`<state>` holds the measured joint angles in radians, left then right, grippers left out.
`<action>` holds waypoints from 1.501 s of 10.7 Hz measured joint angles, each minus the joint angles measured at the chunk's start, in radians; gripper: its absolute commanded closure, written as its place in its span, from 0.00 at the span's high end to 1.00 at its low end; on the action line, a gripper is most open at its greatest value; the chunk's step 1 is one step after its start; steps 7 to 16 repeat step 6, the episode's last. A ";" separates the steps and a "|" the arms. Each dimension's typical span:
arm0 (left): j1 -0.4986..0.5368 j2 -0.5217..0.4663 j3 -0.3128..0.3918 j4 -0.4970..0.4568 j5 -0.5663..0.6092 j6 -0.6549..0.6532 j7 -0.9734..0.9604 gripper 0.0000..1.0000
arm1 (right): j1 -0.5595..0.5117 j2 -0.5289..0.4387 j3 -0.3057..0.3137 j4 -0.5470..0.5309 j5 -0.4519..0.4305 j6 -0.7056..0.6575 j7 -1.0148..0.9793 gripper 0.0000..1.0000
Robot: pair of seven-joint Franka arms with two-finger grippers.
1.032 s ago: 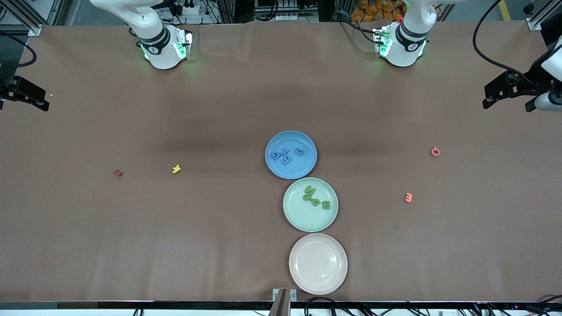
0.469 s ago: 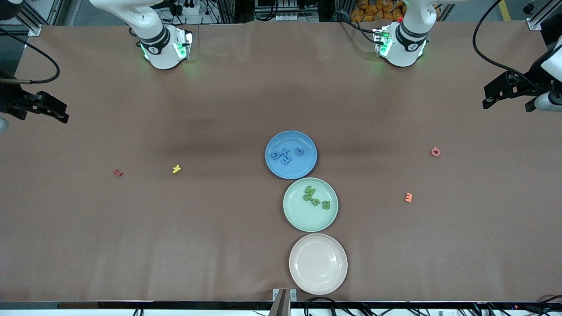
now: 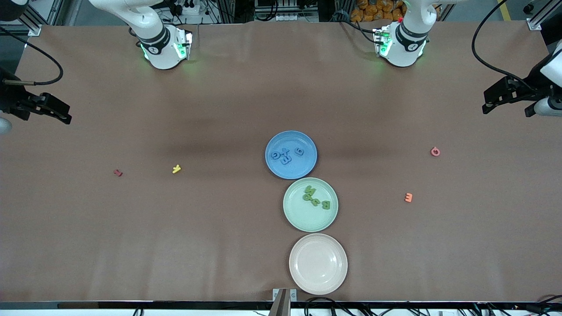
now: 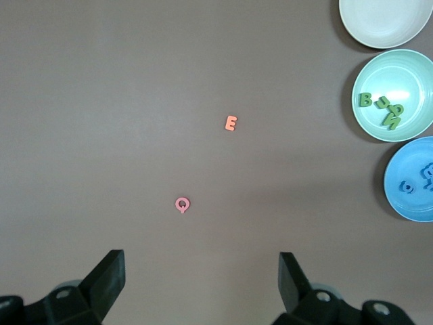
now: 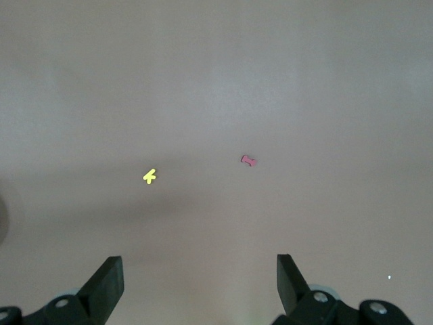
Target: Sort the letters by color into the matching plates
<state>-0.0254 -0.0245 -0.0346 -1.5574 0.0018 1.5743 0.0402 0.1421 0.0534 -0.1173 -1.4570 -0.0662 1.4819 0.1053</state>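
Bench [image 3: 131,245]: brown covering, largely bare. Both arms wait at its ends, high above the surface. Left gripper [image 4: 201,284] over the left arm's end, fingers [image 4: 108,274] spread wide, nothing between them. Right gripper [image 5: 199,284] over the right arm's end, fingers [image 5: 108,277] likewise wide and empty.

Plates in a file down the middle: blue plate [image 3: 303,169] farthest from the front camera, green plate [image 3: 295,217] next, touching or nearly touching it, beige plate [image 3: 318,281] nearest and empty.

Blue letters [image 3: 286,155]: four, in the blue plate. Green letters [image 3: 316,197]: a cluster in the green plate, overlapping, count unclear. Judged: blue and green sorting looks finished.

Loose on the bench: pink Q [image 3: 435,152] and orange E [image 3: 408,197] toward the left arm's end; yellow letter [image 3: 176,169] and red letter [image 3: 117,173] toward the right arm's end.

Risks, judged:
- No plate matches the four strays; dropping them in the beige plate or a sorted plate would spoil the sort.
- Letters are tiny and flat; a slightly off descent may pinch the bench covering or flick the letter away.
- Reaching near the close-set plates could nudge one and spill letters.
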 measured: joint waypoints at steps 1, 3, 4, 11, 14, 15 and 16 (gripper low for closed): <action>0.000 0.001 0.000 0.000 0.000 0.004 0.000 1.00 | 0.000 0.000 0.000 0.000 0.000 0.000 0.000 1.00; 0.000 0.001 0.000 0.000 0.000 0.009 0.000 1.00 | 0.000 0.000 0.000 0.000 0.000 0.000 0.001 1.00; 0.000 0.001 0.000 0.000 0.000 0.009 0.000 1.00 | 0.000 0.000 0.000 0.000 0.000 0.001 0.001 1.00; 0.000 0.001 0.000 0.000 0.000 0.010 0.000 1.00 | 0.000 0.001 0.000 0.000 0.000 0.002 0.001 1.00; 0.000 0.001 0.000 0.000 0.000 0.010 0.000 1.00 | 0.000 0.001 0.000 0.000 0.000 0.002 0.001 1.00; 0.000 0.001 0.000 0.000 0.000 0.010 0.000 1.00 | 0.000 0.001 0.000 0.000 0.000 0.002 0.001 1.00; 0.000 0.001 0.000 0.000 0.000 0.010 0.000 1.00 | 0.000 0.001 0.000 0.000 0.000 0.002 0.001 1.00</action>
